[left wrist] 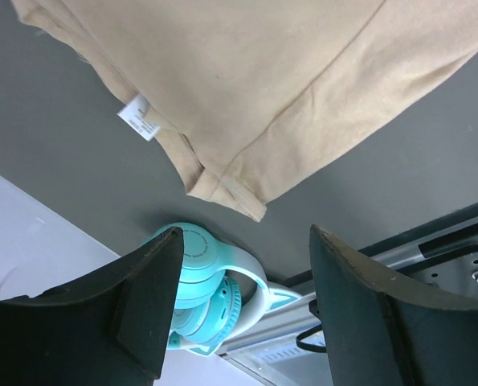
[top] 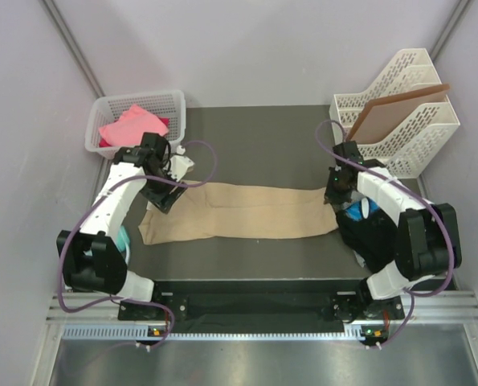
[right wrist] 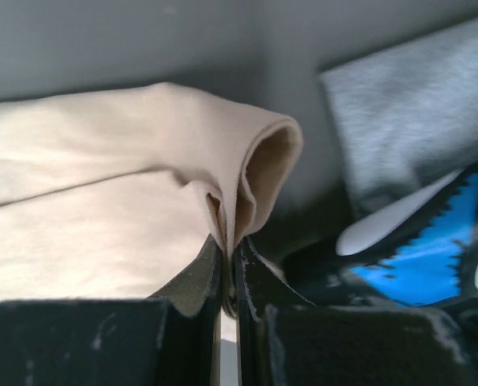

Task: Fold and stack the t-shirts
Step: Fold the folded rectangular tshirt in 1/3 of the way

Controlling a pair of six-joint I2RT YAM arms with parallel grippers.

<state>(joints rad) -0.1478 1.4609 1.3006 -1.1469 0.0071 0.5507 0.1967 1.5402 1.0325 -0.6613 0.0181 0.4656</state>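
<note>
So the beige shirt [top: 239, 211] lies as a long folded strip across the worktop [top: 247, 257]. The right tool [right wrist: 229, 249] is clamped on its right end, probably to fold it over; the left tool [left wrist: 245, 235] hangs wide open over the left end, holding nothing.

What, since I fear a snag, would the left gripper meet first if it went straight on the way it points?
Most likely the hemmed corner of the tan t-shirt, just ahead of the open left gripper; depth is unclear, so it might touch the dark mat first.
</note>
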